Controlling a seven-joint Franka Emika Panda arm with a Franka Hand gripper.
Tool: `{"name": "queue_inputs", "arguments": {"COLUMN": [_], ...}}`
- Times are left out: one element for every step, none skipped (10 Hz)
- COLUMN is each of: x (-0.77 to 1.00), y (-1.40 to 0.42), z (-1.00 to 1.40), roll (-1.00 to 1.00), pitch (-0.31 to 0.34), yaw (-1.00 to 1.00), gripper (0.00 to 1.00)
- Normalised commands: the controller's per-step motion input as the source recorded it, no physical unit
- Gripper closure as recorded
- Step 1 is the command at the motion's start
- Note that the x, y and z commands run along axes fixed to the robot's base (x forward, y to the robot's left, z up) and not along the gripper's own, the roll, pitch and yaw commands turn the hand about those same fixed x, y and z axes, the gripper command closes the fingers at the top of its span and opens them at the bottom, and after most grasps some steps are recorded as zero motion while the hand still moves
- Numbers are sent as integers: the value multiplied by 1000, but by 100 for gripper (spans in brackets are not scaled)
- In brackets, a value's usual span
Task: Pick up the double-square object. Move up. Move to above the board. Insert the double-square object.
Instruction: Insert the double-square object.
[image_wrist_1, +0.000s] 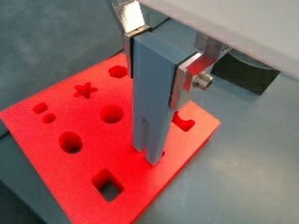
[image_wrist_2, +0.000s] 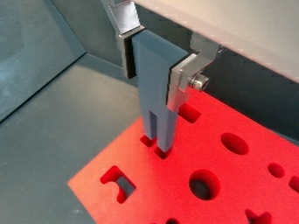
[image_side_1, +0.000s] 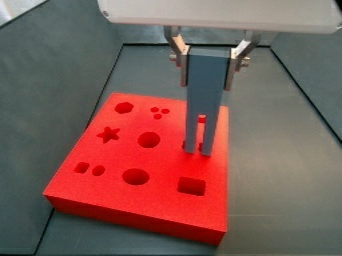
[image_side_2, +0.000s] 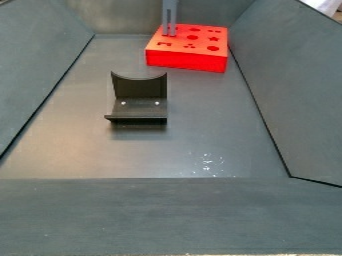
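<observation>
We count one double-square object (image_side_1: 206, 95), one board (image_side_1: 127, 180), one fixture (image_side_2: 138, 99) and one gripper (image_side_1: 205, 55) in these pictures. The gripper sits above the board with its two silver fingers (image_wrist_1: 191, 73) pressed on either side of the upper part of the double-square object (image_wrist_1: 155, 96), so we read it as clamped on that bar. The bar stands upright, and its two prongs reach down to just above the board's top near one edge; in a wrist view (image_wrist_2: 159, 96) the prong tips hover just over a pair of small square openings. In a side view we count on the board's top one star, several round holes of differing size, a cluster of three small dots, a pair of small holes near the front corner and one square hole. In a wrist view the board (image_wrist_2: 222, 188) also shows a hook-shaped cutout near its corner. The fixture, a dark L-shaped bracket on its base plate, stands on the grey floor (image_side_2: 174, 150) well apart from the board (image_side_2: 187, 52), and nothing lies between them. Grey sloping walls (image_side_2: 40, 90) surround the floor. We see no brand, label or readable writing on anything.
</observation>
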Motion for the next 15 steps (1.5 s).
{"name": "queue_inputs", "arguments": {"x": [0, 0, 114, 149, 143, 86, 54, 37, 46, 0, 0, 0, 0, 17, 0], "y": [111, 103, 51, 29, 31, 23, 40, 29, 26, 3, 0, 0, -14, -51, 0], "z": [-269, -254, -283, -323, -351, -329, -289, -280, -283, -309, -366, -414, -411, -311, -160], "roll": [121, 107, 87, 87, 129, 144, 127, 131, 139, 141, 166, 157, 106, 0, -89], "pitch": [26, 41, 41, 27, 33, 26, 24, 26, 34, 21, 4, 0, 0, 0, -109], "yaw": [0, 0, 0, 0, 0, 0, 0, 0, 0, 0, 0, 0, 0, 0, 0], "gripper": [100, 100, 100, 100, 100, 100, 100, 100, 100, 100, 100, 100, 100, 100, 100]}}
